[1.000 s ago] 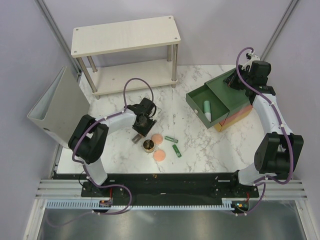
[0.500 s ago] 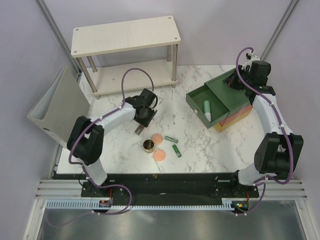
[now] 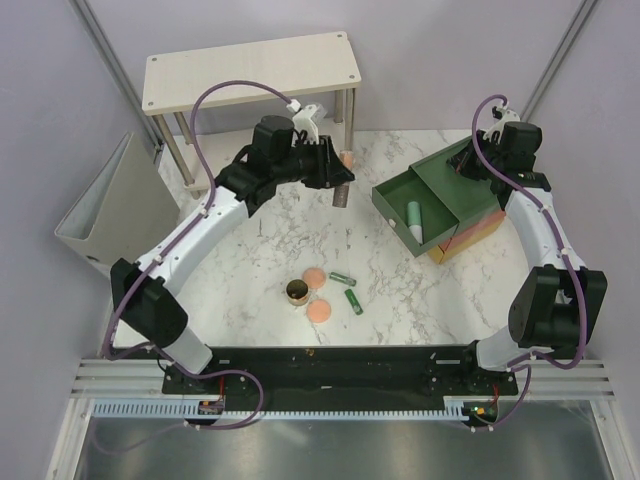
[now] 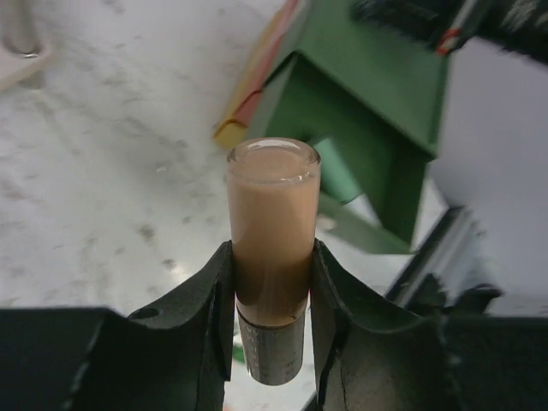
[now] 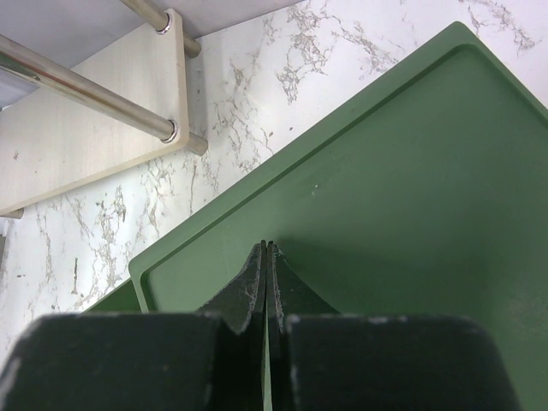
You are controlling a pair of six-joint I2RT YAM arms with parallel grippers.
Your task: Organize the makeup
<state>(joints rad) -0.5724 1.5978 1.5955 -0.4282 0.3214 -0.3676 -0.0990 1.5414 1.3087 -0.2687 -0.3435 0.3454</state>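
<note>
My left gripper is shut on the grey-orange tube and holds it in the air just left of the open green drawer. In the left wrist view the tube stands between both fingers, with the drawer and a mint-green tube behind it. That mint tube lies inside the drawer. On the marble lie two short dark green tubes, two peach discs and a dark round jar. My right gripper is shut, its tips over the box's green top.
A two-tier pale wooden shelf stands at the back left, its metal leg close behind my left wrist. A grey binder leans at the table's left edge. The drawer box's red and yellow layers sit under the green drawer.
My left arm has risen from beside the jar and swung back and to the right, carrying the grey-orange tube towards the drawer. The right arm has not moved.
</note>
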